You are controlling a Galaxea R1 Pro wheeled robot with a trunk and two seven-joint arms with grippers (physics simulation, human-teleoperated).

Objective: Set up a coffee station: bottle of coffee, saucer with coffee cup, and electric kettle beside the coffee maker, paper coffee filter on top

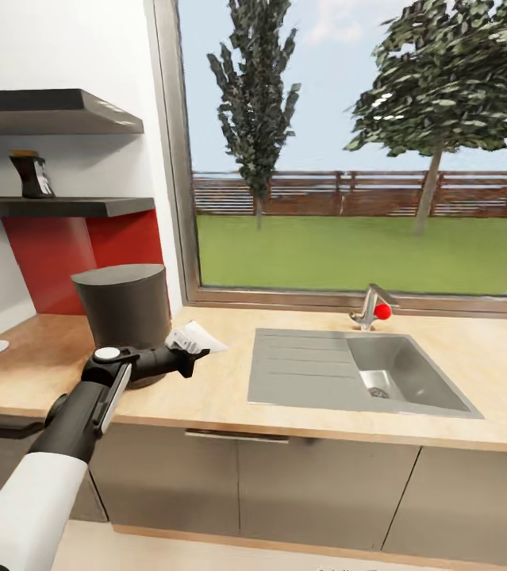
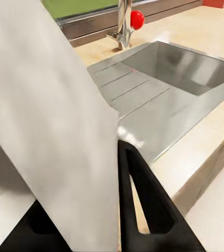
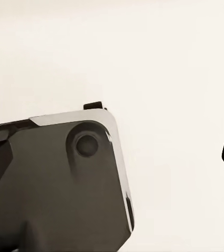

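Pinching the paper coffee filter [image 1: 195,338] by one edge, your left claw [image 1: 188,354] holds a light, floppy, crushable sheet just beside the coffee maker [image 1: 124,306], whose flat top sits above the claw.

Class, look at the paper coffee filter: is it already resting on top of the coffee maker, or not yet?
Not yet. The paper coffee filter is held in the left claw beside the coffee maker, whose flat top is bare.

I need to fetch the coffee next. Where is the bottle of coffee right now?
In the head view, the bottle of coffee stands at the far left on the lower kitchen shelf, above and behind the coffee maker.
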